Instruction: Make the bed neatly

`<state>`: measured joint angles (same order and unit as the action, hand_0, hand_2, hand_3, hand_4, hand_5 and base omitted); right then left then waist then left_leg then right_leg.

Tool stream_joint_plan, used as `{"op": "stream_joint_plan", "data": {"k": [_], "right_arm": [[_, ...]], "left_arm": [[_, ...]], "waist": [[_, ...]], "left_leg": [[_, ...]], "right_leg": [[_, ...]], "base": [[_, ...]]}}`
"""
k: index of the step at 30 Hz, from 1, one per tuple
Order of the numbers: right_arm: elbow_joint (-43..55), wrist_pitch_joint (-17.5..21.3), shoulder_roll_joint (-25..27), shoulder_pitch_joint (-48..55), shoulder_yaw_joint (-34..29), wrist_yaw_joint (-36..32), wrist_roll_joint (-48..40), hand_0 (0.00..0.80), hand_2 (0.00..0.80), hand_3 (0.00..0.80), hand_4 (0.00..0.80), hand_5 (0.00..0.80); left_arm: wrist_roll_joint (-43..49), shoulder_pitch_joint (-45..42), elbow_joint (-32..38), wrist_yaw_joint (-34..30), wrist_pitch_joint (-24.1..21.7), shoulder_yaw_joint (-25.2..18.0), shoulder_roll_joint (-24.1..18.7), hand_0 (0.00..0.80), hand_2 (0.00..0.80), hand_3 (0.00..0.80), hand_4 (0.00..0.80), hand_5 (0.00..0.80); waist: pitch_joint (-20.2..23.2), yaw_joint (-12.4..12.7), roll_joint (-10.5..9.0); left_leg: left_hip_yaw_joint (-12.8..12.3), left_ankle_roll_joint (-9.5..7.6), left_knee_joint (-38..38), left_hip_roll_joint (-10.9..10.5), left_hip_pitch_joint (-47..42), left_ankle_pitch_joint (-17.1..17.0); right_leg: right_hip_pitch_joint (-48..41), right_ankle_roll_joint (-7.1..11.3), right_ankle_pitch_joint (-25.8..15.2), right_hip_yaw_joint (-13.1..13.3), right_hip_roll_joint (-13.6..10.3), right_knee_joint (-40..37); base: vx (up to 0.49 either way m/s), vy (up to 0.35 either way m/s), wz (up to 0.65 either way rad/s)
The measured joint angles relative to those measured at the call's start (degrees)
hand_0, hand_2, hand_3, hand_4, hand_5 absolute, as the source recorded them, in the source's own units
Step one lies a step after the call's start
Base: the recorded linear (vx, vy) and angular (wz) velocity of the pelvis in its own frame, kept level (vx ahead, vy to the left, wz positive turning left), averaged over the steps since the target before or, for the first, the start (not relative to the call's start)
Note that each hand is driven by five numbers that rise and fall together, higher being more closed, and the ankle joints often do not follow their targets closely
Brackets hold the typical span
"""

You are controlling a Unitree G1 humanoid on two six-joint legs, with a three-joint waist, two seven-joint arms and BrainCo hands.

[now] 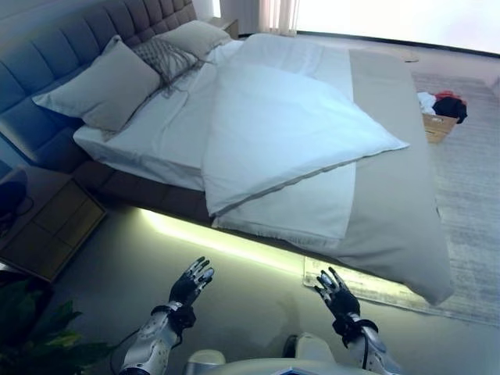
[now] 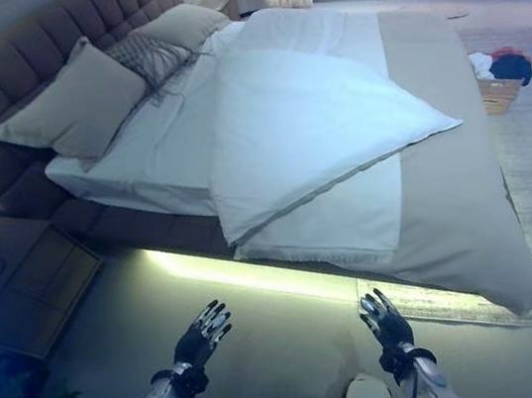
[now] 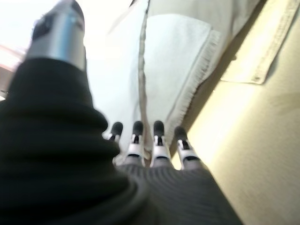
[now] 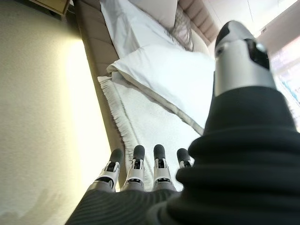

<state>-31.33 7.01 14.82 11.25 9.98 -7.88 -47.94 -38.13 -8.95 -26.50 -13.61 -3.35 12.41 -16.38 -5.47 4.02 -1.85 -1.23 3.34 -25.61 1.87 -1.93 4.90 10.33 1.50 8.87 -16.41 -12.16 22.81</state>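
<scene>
A bed with a padded headboard (image 1: 47, 58) fills the upper part of the eye views. A white duvet (image 1: 281, 129) lies folded back across the bed at an angle, one corner (image 1: 215, 211) hanging over the near side. Under it a white fringed blanket (image 1: 301, 215) and a beige bedspread (image 1: 391, 195) hang over the side. Several pillows (image 1: 105, 86) lie at the head. My left hand (image 1: 190, 285) and right hand (image 1: 336, 293) are open, held above the floor short of the bed's near side, holding nothing. The duvet also shows in the right wrist view (image 4: 164, 79).
A wooden nightstand (image 1: 51, 223) stands at the left beside the bed. A lit strip (image 1: 226, 242) runs under the bed's near side. A pale rug (image 1: 469, 203) lies at the right, with a basket of clothes (image 1: 439, 117) on it. A plant (image 1: 35, 332) is at lower left.
</scene>
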Motion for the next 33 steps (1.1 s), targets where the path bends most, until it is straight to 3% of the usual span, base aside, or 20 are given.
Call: {"op": "stream_joint_plan", "data": {"k": [2,3,5,7,11,15,19,21,22,23,24,26,27,30,33], "right_arm": [[0.03,-0.36,0.39,0.27,0.00,0.72,-0.02,0.000,0.000,0.000,0.000,0.000],[0.20,-0.48,0.93,0.48,0.04,0.77,-0.09,0.000,0.000,0.000,0.000,0.000],[0.82,-0.65,2.18,0.41,1.02,0.89,-0.59,0.000,0.000,0.000,0.000,0.000],[1.92,-0.80,2.72,0.35,2.29,1.76,-0.78,0.000,0.000,0.000,0.000,0.000],[3.00,-0.83,2.16,0.14,3.26,4.33,-1.44,0.000,0.000,0.000,0.000,0.000],[3.01,-1.20,2.14,0.92,2.94,5.58,-1.74,0.000,0.000,0.000,0.000,0.000],[3.02,-1.96,2.04,2.67,2.89,5.82,-1.45,0.000,0.000,0.000,0.000,0.000],[3.87,-2.36,2.69,4.28,2.72,5.78,-0.69,0.000,0.000,0.000,0.000,0.000],[4.42,-2.43,3.54,5.29,2.55,5.72,-0.26,0.000,0.000,0.000,0.000,0.000],[4.06,-3.11,2.91,5.33,2.61,5.75,0.12,0.000,0.000,0.000,0.000,0.000],[4.63,-3.77,2.48,5.40,2.91,5.35,0.58,0.000,0.000,0.000,0.000,0.000],[5.25,-4.05,1.39,5.00,2.87,4.81,1.32,0.000,0.000,0.000,0.000,0.000],[5.27,-4.06,1.08,4.47,3.48,4.64,1.65,0.000,0.000,0.000,0.000,0.000],[5.60,-4.61,-0.63,3.38,3.73,5.04,2.30,0.000,0.000,0.000,0.000,0.000],[9.24,-5.12,-0.92,4.93,4.63,6.21,2.73,0.000,0.000,0.000,0.000,0.000]], "left_arm": [[-0.34,-0.03,1.20,-0.06,-0.08,1.21,0.10,0.000,0.000,0.000,0.000,0.000],[-0.35,-0.20,1.98,-0.05,-0.11,2.01,0.21,0.000,0.000,0.000,0.000,0.000],[-0.34,-1.37,3.96,-0.27,-0.37,3.26,0.47,0.000,0.000,0.000,0.000,0.000],[-0.34,-2.70,4.26,-0.27,-0.39,3.13,0.37,0.000,0.000,0.000,0.000,0.000],[-0.31,-2.43,4.03,-0.56,-0.38,2.31,0.51,0.000,0.000,0.000,0.000,0.000],[-0.27,-2.26,2.66,-1.19,-0.33,2.34,1.59,0.000,0.000,0.000,0.000,0.000],[-0.30,-2.32,2.21,-1.94,0.15,2.29,1.90,0.000,0.000,0.000,0.000,0.000],[-0.30,-2.78,2.11,-2.67,0.67,2.27,2.25,0.000,0.000,0.000,0.000,0.000],[-0.30,-3.00,1.98,-2.86,0.92,2.22,2.87,0.000,0.000,0.000,0.000,0.000],[-0.31,-2.83,1.42,-2.85,1.28,1.82,2.60,0.000,0.000,0.000,0.000,0.000],[-0.31,-3.03,1.25,-2.98,1.60,1.01,2.34,0.000,0.000,0.000,0.000,0.000],[-0.31,-2.58,1.15,-3.53,1.87,-0.70,2.06,0.000,0.000,0.000,0.000,0.000],[-0.30,-2.04,1.11,-3.89,1.87,-1.05,1.73,0.000,0.000,0.000,0.000,0.000],[-0.16,-1.11,1.11,-4.29,2.52,-2.31,1.64,0.000,0.000,0.000,0.000,0.000],[0.31,-1.41,2.97,-4.26,3.55,-1.37,1.84,0.000,0.000,0.000,0.000,0.000]], "waist": [[0.11,-0.15,-0.49],[-0.13,-0.16,-0.87],[-0.28,0.18,-0.98],[-0.32,0.14,-0.84],[-0.97,1.62,0.91],[-1.76,2.26,4.64],[-1.71,2.41,6.22],[-1.33,2.39,7.46],[-1.32,2.06,8.90],[-1.42,1.80,7.76],[-1.70,1.79,6.03],[-2.17,1.76,4.93],[-2.38,1.81,4.56],[-2.79,3.38,3.96],[-2.09,3.89,3.27]], "left_leg": [[-0.02,2.08,-4.23,0.91,2.89,-6.30],[0.08,2.20,-7.73,1.09,5.04,-8.65],[-0.94,2.64,-11.86,0.99,9.45,-7.96],[-2.18,2.67,-6.31,1.06,10.47,-7.93],[-1.54,1.67,13.78,3.75,10.58,-9.21],[-1.25,1.90,19.86,7.67,10.95,-14.10],[-1.77,2.06,20.02,9.77,10.60,-14.67],[-1.96,0.49,20.56,10.11,10.06,-15.57],[-2.17,1.65,21.11,10.85,8.64,-13.35],[-4.10,5.35,21.18,9.02,7.18,-12.92],[-5.99,4.50,21.13,6.55,5.87,-12.16],[-6.85,3.73,19.73,4.40,5.47,-10.69],[-6.94,3.31,18.44,3.65,5.60,-9.57],[-6.48,2.88,11.59,1.92,7.18,-4.00],[-6.38,0.61,8.94,-2.20,7.37,-0.85]], "right_leg": [[-2.54,-1.96,0.22,-1.39,0.71,-2.95],[-3.44,-4.22,-0.10,-1.57,0.99,-3.98],[-5.29,-5.26,-0.41,-1.90,2.14,-6.94],[-7.84,-5.37,-0.44,-2.00,4.43,-10.33],[-10.38,-6.19,-0.67,-1.19,9.35,-13.83],[-12.42,-6.35,1.58,0.68,10.89,-12.29],[-13.25,-3.47,6.93,2.42,8.22,-5.48],[-13.59,-0.71,10.38,3.33,6.82,-1.40],[-14.13,0.84,12.43,3.51,6.30,0.71],[-14.24,2.31,14.10,4.17,3.57,3.01],[-14.59,3.24,14.74,4.79,0.85,3.71],[-15.62,3.84,14.41,4.71,-2.05,2.84],[-15.75,4.01,14.33,4.87,-3.19,2.87],[-17.13,7.47,15.59,4.72,-6.03,3.30],[-15.80,7.54,16.47,3.87,-10.74,8.57]], "base": [[0.148,-0.195,0.26],[0.144,-0.133,0.24],[0.199,-0.042,0.01],[0.286,0.086,-0.15],[0.330,0.120,-0.25],[0.428,0.199,-0.28],[0.479,0.239,-0.15],[0.537,0.314,-0.10],[0.538,0.340,-0.06],[0.553,0.366,-0.14],[0.507,0.352,-0.15],[0.527,0.397,-0.13],[0.517,0.390,-0.14],[0.444,0.324,-0.26],[0.385,0.334,0.13]]}}
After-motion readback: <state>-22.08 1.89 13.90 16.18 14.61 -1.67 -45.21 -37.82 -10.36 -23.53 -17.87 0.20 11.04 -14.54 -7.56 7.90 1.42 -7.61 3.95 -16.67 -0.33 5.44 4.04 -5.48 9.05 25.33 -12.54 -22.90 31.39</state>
